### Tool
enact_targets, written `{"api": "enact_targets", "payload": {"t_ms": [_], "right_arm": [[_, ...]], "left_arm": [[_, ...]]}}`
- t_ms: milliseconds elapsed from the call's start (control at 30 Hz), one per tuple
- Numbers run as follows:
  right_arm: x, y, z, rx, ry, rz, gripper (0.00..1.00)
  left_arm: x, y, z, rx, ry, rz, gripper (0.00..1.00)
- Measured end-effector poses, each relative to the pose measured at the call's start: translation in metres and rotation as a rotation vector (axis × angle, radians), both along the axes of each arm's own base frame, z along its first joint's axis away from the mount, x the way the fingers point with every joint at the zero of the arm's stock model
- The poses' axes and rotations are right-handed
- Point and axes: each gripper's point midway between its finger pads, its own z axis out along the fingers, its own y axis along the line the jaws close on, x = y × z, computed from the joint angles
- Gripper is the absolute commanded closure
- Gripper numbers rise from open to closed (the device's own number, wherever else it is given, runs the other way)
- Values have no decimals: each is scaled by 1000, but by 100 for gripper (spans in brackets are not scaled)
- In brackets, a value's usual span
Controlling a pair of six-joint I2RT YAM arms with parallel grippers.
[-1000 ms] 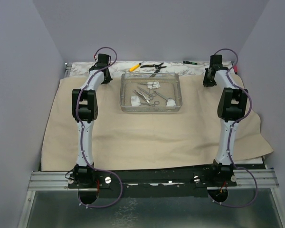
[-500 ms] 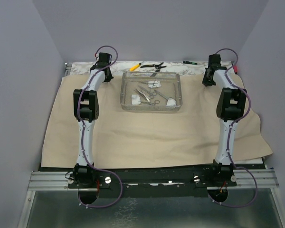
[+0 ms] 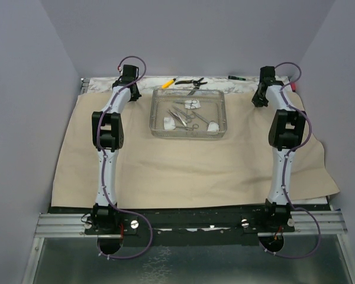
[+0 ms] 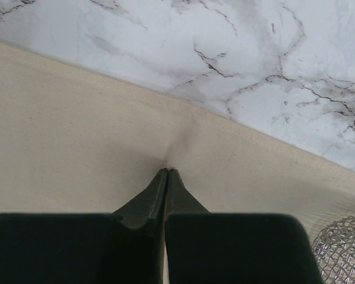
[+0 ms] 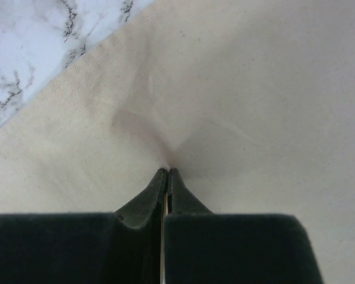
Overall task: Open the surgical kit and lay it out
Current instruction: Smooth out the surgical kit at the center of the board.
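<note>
The beige cloth wrap [image 3: 183,171] lies spread over the table. On it at the far middle stands the steel wire-mesh tray [image 3: 151,118], holding steel clamps [image 3: 183,117] and white gauze balls [image 3: 213,126]. My left gripper [image 3: 130,90] is at the cloth's far left edge. In the left wrist view it [image 4: 167,170] is shut, with the cloth [image 4: 77,136] puckered at its tips. My right gripper [image 3: 259,100] is at the far right edge. In the right wrist view it [image 5: 167,170] is shut on a pinch of cloth [image 5: 254,89], which gathers into a small ridge.
Marble tabletop [image 3: 103,84] shows beyond the cloth's far edge. A yellow pen [image 3: 168,83] and black-handled pliers [image 3: 191,81] lie there behind the tray, with a dark marker [image 3: 236,77] further right. The cloth's right corner hangs over the table's edge [image 3: 331,186].
My right gripper has shut on the cloth and shifted slightly toward the far edge. The left gripper stays shut in place. The tray has not moved.
</note>
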Motion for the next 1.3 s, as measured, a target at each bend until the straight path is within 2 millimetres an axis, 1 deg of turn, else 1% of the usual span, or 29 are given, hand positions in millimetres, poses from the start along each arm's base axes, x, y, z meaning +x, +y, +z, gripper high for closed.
{"api": "enact_targets", "payload": {"t_ms": [33, 100, 167, 233, 267, 300, 367, 433, 500, 567, 633, 667, 700, 733, 767, 800, 833, 867, 900, 933, 967, 1033, 1100, 1167, 1200, 1300], "right_arm": [[0, 0, 0, 10, -3, -20, 99], [0, 0, -1, 29, -10, -61, 96], [0, 0, -1, 36, -14, -76, 85], [-1, -1, 0, 37, -15, -79, 70], [-1, -1, 1, 35, -12, -76, 64], [-3, -2, 3, 33, -4, -75, 59], [-10, -6, 4, 30, 19, -78, 52], [-19, -12, 10, 30, 43, -85, 48], [-33, -18, 22, 27, 58, -96, 49], [-53, -23, 40, 17, 71, -110, 51], [-80, -30, 63, -6, 82, -134, 58], [-95, -34, 73, -22, 88, -152, 61], [-115, -40, 83, -43, 96, -178, 64], [-130, -45, 89, -66, 105, -199, 69], [-150, -52, 94, -97, 120, -224, 73], [-169, -58, 95, -125, 138, -245, 77], [-191, -65, 93, -151, 167, -270, 82], [-211, -73, 89, -174, 201, -293, 87], [-229, -82, 83, -194, 235, -320, 92], [-246, -92, 75, -209, 275, -349, 96], [-263, -101, 65, -221, 324, -371, 99], [-296, -115, 46, -230, 415, -413, 99], [-324, -124, 34, -232, 488, -450, 99], [-341, -126, 28, -231, 530, -458, 99], [-346, -125, 27, -231, 541, -457, 99], [-354, -126, 34, -235, 545, -466, 99]], "left_arm": [[1, 0, 0, -3, -1, 2, 100], [1, 0, 0, -8, -3, 6, 94], [1, 0, 0, -12, -3, 7, 82], [2, 0, 0, -15, -5, 6, 69], [2, 1, 1, -18, -8, 7, 63], [3, 1, 1, -24, -10, 6, 58], [5, 1, 2, -34, -18, 5, 50], [4, -1, 5, -46, -20, -6, 45], [1, -2, 8, -61, -14, -15, 42], [-5, -3, 13, -74, -7, -22, 41], [-14, -2, 25, -85, -1, -24, 41], [-20, -3, 34, -91, -7, -23, 44], [-26, -3, 42, -95, -6, -20, 46], [-32, -3, 51, -98, -12, -18, 47], [-37, -3, 59, -102, -18, -16, 48], [-45, -3, 71, -105, -26, -14, 49], [-52, -2, 78, -108, -30, -11, 49], [-57, -2, 83, -113, -33, -7, 49], [-68, -2, 92, -116, -36, -4, 50], [-76, -2, 96, -121, -38, 1, 50], [-84, -2, 97, -125, -33, 6, 50], [-103, -1, 93, -132, -8, 19, 50], [-121, -1, 82, -139, 30, 33, 50], [-136, 0, 67, -142, 73, 44, 50], [-142, 0, 60, -144, 91, 49, 50], [-160, 0, 41, -149, 142, 65, 50]]}}
